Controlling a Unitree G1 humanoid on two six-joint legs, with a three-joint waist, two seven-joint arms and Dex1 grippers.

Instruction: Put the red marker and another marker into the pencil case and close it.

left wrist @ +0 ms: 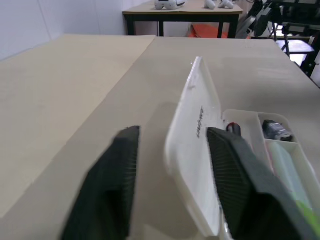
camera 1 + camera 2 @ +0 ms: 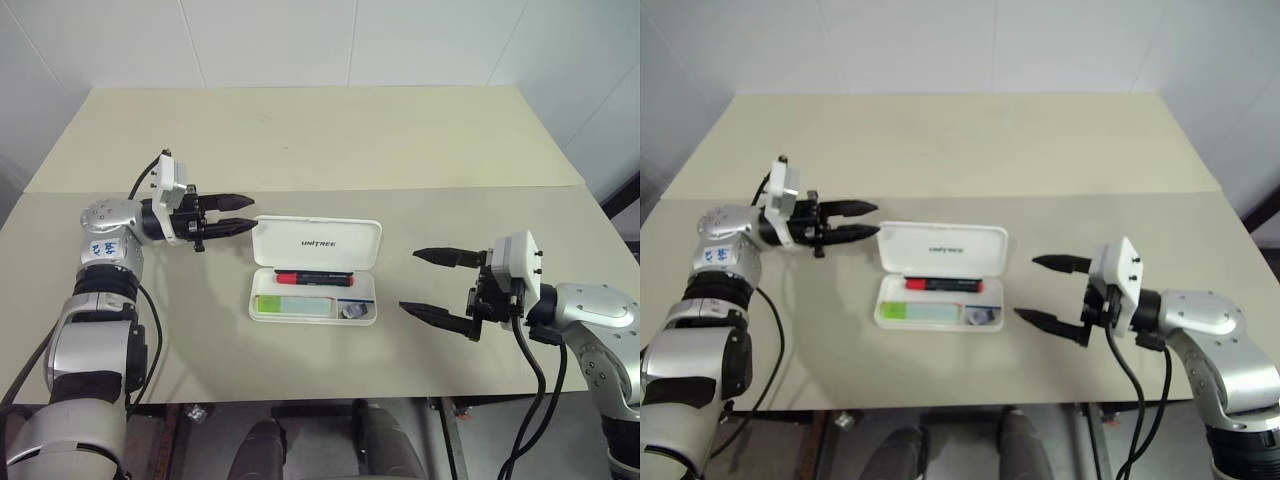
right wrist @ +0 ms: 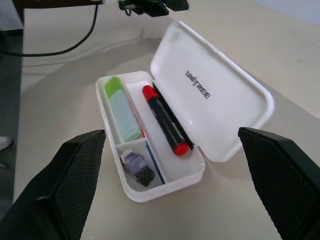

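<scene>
So we've got the case [image 2: 315, 270] sitting open in the middle of a matte beige table [image 2: 320, 130], lid tipped up and back. It's smooth white plastic, flat and rectangular with rounded corners, and the lid reads "UNITREE" in dark letters. The tray is split by thin white walls.

The red marker [image 2: 314, 278] lies in the long compartment next to the hinge: slim black barrel, glossy red cap, red end, with some tiny print on the barrel we can't read. The highlighter [image 3: 120, 107] lies in the front compartment, chunky lime green with a paler see-through cap. A small dark, purplish thing [image 3: 138, 166] sits in the little square compartment beside it; we can't tell what it is.

Our left gripper [image 2: 232, 214] hangs just beside the lid's left end, level with its top edge. Its two black, ribbed fingers [image 1: 114, 185] stand a small way apart with nothing between them, and from the wrist view the lid's edge lines up with that gap, though we can't tell if anything touches.

Our right gripper [image 2: 430, 283] sits off to the case's right, well apart from it, fingers spread wide and empty. They're black with a fine knurled texture.
</scene>
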